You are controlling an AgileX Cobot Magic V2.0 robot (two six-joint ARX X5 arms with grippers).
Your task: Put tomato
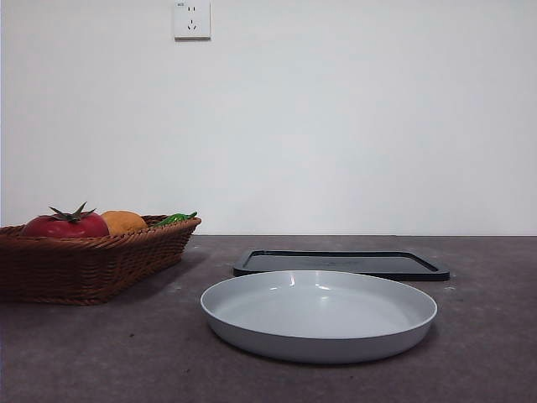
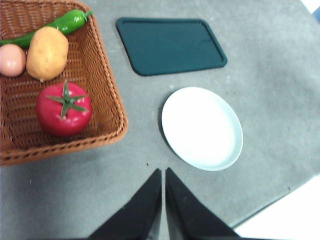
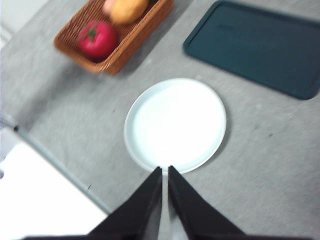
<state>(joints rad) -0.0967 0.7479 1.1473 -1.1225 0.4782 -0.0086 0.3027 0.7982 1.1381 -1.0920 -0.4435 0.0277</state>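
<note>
the grey table [image 1: 101, 361] spreads under everything; on it sit the wicker basket [image 2: 107, 95], the dark tray [image 2: 170, 45] and the white plate [image 1: 319, 315], which holds nothing. the tomato [image 2: 63, 108] still lies in the basket, near the potato [image 2: 47, 52], so i judge the job not yet begun. both my pincers hang high above the table, the left pincer [image 2: 163, 172] and the right pincer [image 3: 165, 170] each pressed together, holding nothing. next, i reckon the left one, nearer the basket, must spread and drop over the tomato. no brand or writing can be read; the wall socket [image 1: 191, 18] bears a small mark, perhaps lettering, too small to tell.
</note>
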